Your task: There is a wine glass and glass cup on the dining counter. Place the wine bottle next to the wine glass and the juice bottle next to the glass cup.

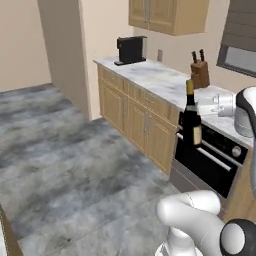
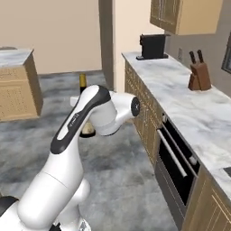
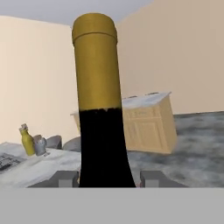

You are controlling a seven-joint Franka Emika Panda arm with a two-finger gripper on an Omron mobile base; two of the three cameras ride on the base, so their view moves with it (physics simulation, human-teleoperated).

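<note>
While the arm reaches out over the grey floor (image 1: 60, 165), the pincer (image 3: 107, 178) is clenched on the wine bottle (image 1: 190, 125), its two grey fingertips (image 3: 64, 178) pressed against either side of the dark glass neck just below the gold sleeve. The bottle stands upright in the air, carried clear of any surface, in front of the cabinet run and the black oven (image 1: 212, 160).

It is tall and near-black, with a slim neck wrapped in a yellowish-gold sleeve up to the top and a pale tan label low on the body. In the hand view the gold sleeve ends in a ragged edge where the black glass begins and widens to the shoulder.

Far off in the hand view, the juice bottle (image 3: 27, 141) stands on a pale marble worktop (image 3: 35, 164), amber-yellow with a short neck, just beside a small greyish glass (image 3: 40, 145); whether that glass has a stem I cannot tell.
</note>
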